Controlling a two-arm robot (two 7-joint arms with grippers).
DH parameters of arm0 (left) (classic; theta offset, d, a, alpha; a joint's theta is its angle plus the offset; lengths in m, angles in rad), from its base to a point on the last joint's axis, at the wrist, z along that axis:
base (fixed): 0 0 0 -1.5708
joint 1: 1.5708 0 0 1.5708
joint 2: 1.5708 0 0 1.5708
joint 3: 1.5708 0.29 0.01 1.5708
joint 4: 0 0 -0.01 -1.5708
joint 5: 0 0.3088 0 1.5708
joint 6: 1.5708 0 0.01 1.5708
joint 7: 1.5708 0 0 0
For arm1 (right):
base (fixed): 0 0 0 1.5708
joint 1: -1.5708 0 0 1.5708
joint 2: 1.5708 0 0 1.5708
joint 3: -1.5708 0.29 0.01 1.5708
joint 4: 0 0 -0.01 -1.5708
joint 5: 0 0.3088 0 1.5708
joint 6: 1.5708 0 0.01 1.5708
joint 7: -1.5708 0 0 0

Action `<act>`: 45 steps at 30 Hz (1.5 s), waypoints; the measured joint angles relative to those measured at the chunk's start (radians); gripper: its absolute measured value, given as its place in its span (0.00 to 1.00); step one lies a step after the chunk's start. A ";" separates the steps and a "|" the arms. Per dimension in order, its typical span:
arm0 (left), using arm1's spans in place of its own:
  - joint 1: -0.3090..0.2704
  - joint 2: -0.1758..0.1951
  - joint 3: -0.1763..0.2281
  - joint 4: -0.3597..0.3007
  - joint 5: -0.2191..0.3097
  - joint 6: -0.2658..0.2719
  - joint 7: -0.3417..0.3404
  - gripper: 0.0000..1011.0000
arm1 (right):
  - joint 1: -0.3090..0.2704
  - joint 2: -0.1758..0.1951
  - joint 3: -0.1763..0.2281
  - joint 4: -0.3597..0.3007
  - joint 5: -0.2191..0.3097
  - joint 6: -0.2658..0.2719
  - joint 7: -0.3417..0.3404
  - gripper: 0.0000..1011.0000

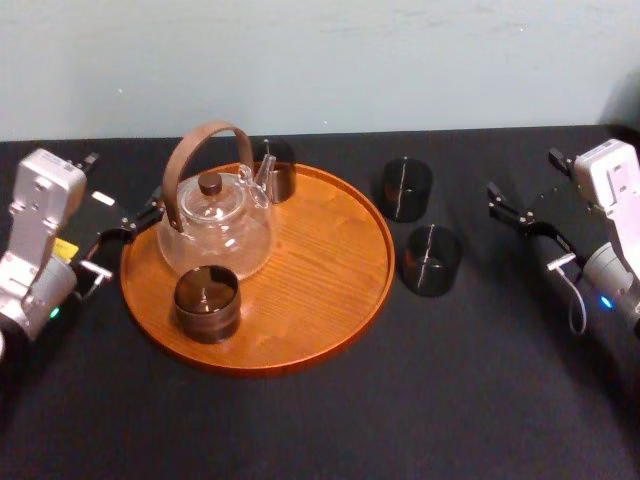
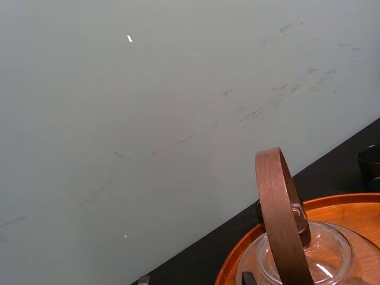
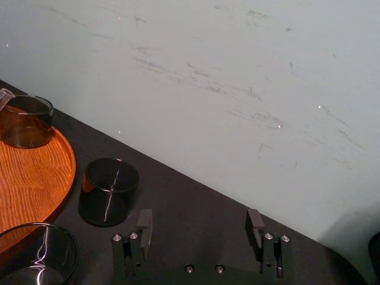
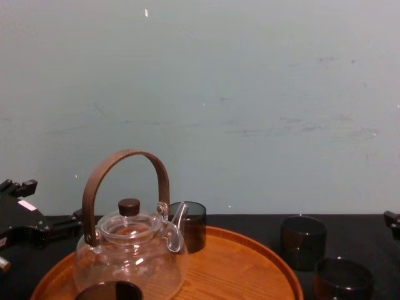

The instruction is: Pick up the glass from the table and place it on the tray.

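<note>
Glass not gripped: right tool (image 1: 505, 205) stands wide open and empty, well right of the tray (image 1: 330, 250). Between that tool and the tray, front glass (image 1: 432, 260) and rear glass (image 1: 405, 188) stand upright on the bench (image 1: 450, 400), just off the tray's right rim. Left tool (image 1: 125, 238), open and empty, sits just left of the tray.

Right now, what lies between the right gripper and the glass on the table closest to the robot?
Nothing: in the head view, bare black table separates the right gripper from that glass.
</note>
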 joint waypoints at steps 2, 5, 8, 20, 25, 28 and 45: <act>0.000 0.000 0.000 0.000 0.000 0.000 0.000 0.99 | 0.000 0.000 0.000 0.000 0.000 0.000 0.000 0.99; 0.000 0.000 0.000 0.000 0.000 0.000 0.000 0.99 | 0.000 0.000 0.000 0.000 0.000 0.000 0.000 0.99; 0.000 0.000 0.000 0.000 0.000 0.000 0.000 0.99 | 0.000 0.000 0.000 0.000 0.000 0.000 0.000 0.99; 0.000 0.000 0.000 0.000 0.000 0.000 0.000 0.99 | 0.000 0.000 0.000 0.000 0.000 0.000 0.000 0.99; 0.000 0.000 0.000 0.000 0.000 0.000 0.000 0.99 | 0.000 0.000 0.000 0.000 0.000 0.000 0.000 0.99; 0.000 0.000 0.000 0.000 0.000 0.000 0.000 0.99 | 0.000 0.000 0.000 0.000 0.000 0.000 0.000 0.99; 0.000 0.000 0.000 0.000 0.000 0.000 0.000 0.99 | 0.000 0.000 0.000 0.000 0.000 0.000 0.000 0.99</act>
